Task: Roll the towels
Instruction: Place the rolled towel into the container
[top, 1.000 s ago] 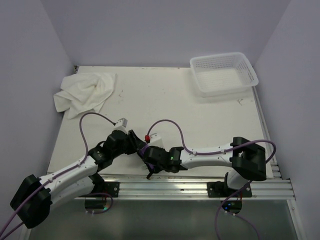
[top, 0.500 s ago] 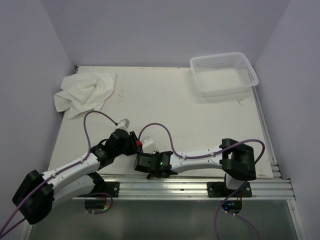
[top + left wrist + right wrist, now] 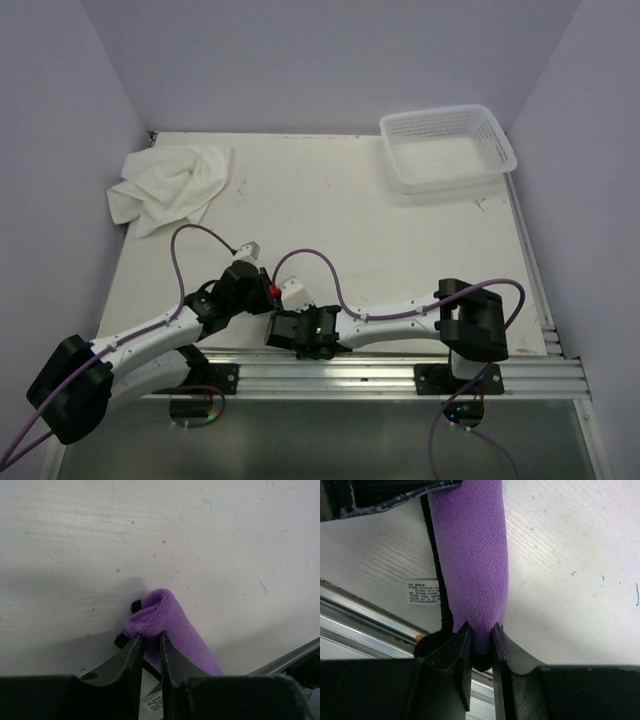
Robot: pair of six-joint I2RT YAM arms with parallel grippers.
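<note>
The purple towel (image 3: 470, 555) lies as a tight roll with dark edging near the table's front edge. My right gripper (image 3: 481, 627) is shut on one end of that roll. My left gripper (image 3: 151, 636) pinches the other end, where the purple towel (image 3: 170, 625) bulges past its narrow jaws. In the top view the left gripper (image 3: 258, 288) and right gripper (image 3: 290, 328) meet at the front centre-left and cover the roll. The white towel (image 3: 165, 185) lies crumpled at the back left, far from both grippers.
A white perforated basket (image 3: 447, 147) stands at the back right corner. An aluminium rail (image 3: 400, 365) runs along the near edge, right beside the roll. The towel's white label (image 3: 424, 591) lies flat on the table. Walls close in the table on three sides.
My left jaws have narrowed onto the purple towel's end. The right gripper has turned a little with its fingertips almost in place; the left arm has barely moved.
</note>
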